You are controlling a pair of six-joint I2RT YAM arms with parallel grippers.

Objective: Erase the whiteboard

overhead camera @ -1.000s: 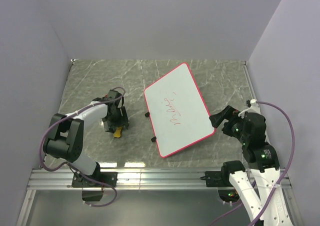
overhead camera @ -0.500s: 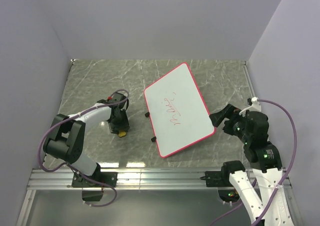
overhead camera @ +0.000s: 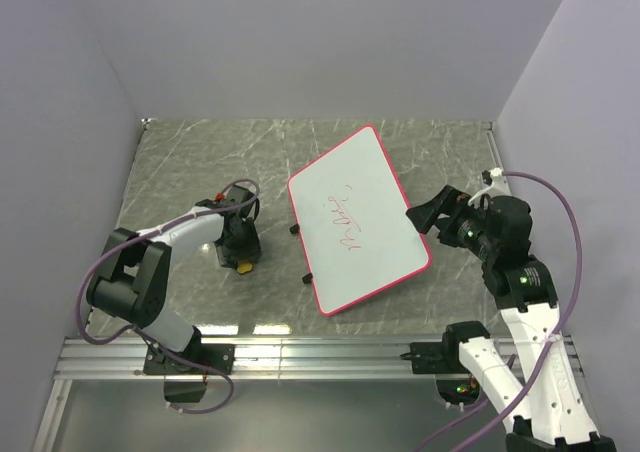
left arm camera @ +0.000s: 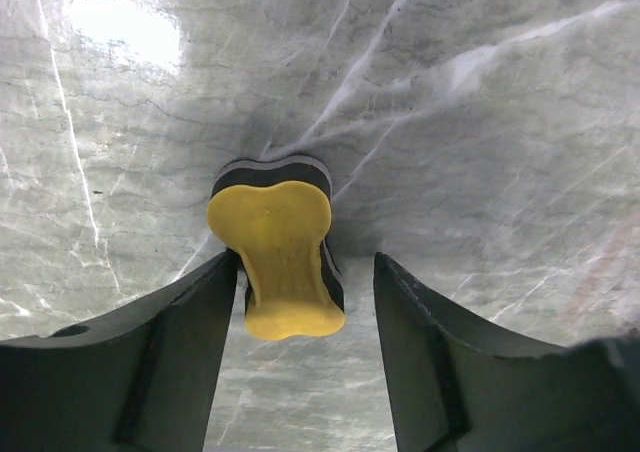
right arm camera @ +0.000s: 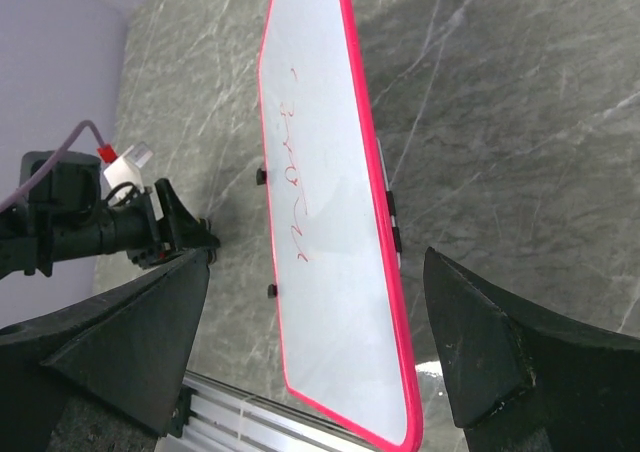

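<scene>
The whiteboard [overhead camera: 358,217] lies tilted on the marble table, white with a red-pink rim and red scribbles [overhead camera: 345,227] near its middle. It also shows in the right wrist view [right arm camera: 320,222]. The small yellow bone-shaped eraser [overhead camera: 243,266] lies on the table left of the board. My left gripper [overhead camera: 240,250] is open and points down over it. In the left wrist view the eraser [left arm camera: 280,257] lies between the fingers of the left gripper [left arm camera: 307,264], close to the left finger. My right gripper [overhead camera: 425,215] is open and empty, just off the board's right edge; the right wrist view shows this gripper [right arm camera: 315,257] with its fingers spread wide.
Small black feet [overhead camera: 294,229] stick out on the board's left edge. The aluminium rail [overhead camera: 320,357] runs along the near table edge. Grey walls close in the table at the back and on both sides.
My left gripper has shifted slightly right and settled over the eraser. My right gripper has moved up and left, towards the board's right edge.
</scene>
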